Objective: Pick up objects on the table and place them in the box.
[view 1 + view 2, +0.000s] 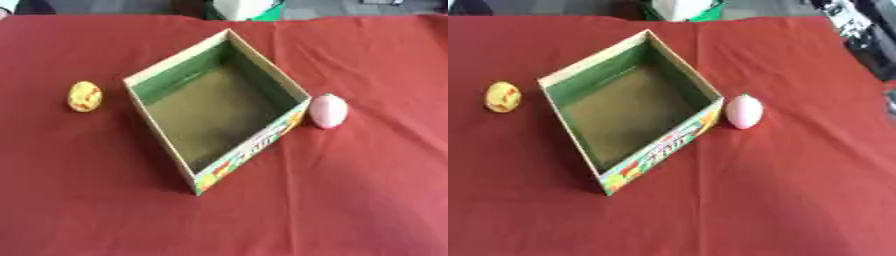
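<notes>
An open cardboard box (159, 71) with a green inside and a printed front wall stands turned like a diamond in the middle of the red table; nothing lies in it. A yellow egg-shaped object with red marks (85, 96) lies on the cloth to the left of the box, a short way from its left corner. A pale pink egg-shaped object (328, 111) rests against the box's right corner. My right hand shows in the right eye view; my left hand shows in neither view.
The red cloth (350, 200) covers the whole table. A white and green thing (245, 9) stands beyond the far edge. My black and silver (859, 30) right hand is held up over the table's far right corner in the right eye view.
</notes>
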Motion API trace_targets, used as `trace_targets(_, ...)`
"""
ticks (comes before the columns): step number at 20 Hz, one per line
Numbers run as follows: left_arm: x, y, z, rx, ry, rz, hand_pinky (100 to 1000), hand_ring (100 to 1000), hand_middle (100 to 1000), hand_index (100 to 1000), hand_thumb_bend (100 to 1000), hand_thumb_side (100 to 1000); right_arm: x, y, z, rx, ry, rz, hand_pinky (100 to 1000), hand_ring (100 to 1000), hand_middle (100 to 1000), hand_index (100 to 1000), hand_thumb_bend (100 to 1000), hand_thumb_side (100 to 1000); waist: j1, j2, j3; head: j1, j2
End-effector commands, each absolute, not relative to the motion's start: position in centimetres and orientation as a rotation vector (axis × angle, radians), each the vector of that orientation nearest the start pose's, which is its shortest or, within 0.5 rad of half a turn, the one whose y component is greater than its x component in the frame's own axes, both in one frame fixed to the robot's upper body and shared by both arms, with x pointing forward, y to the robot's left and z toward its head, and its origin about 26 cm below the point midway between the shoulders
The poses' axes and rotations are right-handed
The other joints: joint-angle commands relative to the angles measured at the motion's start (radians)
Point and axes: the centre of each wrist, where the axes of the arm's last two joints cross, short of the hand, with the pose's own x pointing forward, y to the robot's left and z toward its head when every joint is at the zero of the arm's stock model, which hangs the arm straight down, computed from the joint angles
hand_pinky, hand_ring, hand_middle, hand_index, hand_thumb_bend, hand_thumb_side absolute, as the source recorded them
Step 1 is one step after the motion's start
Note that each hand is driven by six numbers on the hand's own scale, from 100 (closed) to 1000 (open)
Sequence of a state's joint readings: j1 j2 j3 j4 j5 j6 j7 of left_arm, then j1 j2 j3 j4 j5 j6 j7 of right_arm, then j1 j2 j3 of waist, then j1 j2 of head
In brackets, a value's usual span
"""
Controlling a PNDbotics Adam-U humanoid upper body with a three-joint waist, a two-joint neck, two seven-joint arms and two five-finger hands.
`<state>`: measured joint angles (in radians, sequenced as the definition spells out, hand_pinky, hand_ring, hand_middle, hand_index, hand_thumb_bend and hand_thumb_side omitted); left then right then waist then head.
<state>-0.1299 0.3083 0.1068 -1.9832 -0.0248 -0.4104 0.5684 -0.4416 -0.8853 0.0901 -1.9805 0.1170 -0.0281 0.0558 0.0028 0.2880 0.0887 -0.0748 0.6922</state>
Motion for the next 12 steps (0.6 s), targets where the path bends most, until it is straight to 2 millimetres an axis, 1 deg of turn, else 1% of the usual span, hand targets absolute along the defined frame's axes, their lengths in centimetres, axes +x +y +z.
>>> trace_targets(1,27.98,30.29,16.58,0.479,-2.592,0.337,649,655,737,781,100,906,29.12,-30.33,30.59,-0.802,-2.124,1.262,817,880,749,923,349,962,0.0,-0.014,0.003,-0.006,-0.017)
trace_targets(2,27.97,30.28,16.57,0.478,-2.592,0.337,649,655,737,781,100,906,29.07,-30.33,30.76,-0.822,-2.095,1.3,817,881,752,923,354,973,0.0,-0.014,0.005,-0.007,-0.017)
trace_targets(4,27.96,30.26,16.53,0.476,-2.59,0.336,649,654,737,781,100,907,29.01,-30.29,30.96,-0.843,-2.037,1.371,817,885,750,937,365,947,0.0,-0.015,0.008,-0.01,-0.019)
trace_targets(5,27.96,30.25,16.51,0.475,-2.589,0.335,649,652,737,781,100,907,28.98,-30.28,31.01,-0.848,-2.01,1.401,817,889,747,947,363,916,0.0,-0.015,0.009,-0.011,-0.021)
trace_targets(6,27.96,30.24,16.51,0.474,-2.589,0.334,649,652,737,781,100,906,28.95,-30.27,31.08,-0.852,-1.978,1.436,817,891,751,949,365,924,0.0,-0.015,0.01,-0.013,-0.024)
trace_targets(12,28.0,30.14,16.54,0.465,-2.588,0.332,649,652,738,780,100,908,28.88,-30.02,31.41,-0.857,-1.834,1.582,823,905,762,963,410,856,-0.003,-0.015,0.014,-0.019,-0.032)
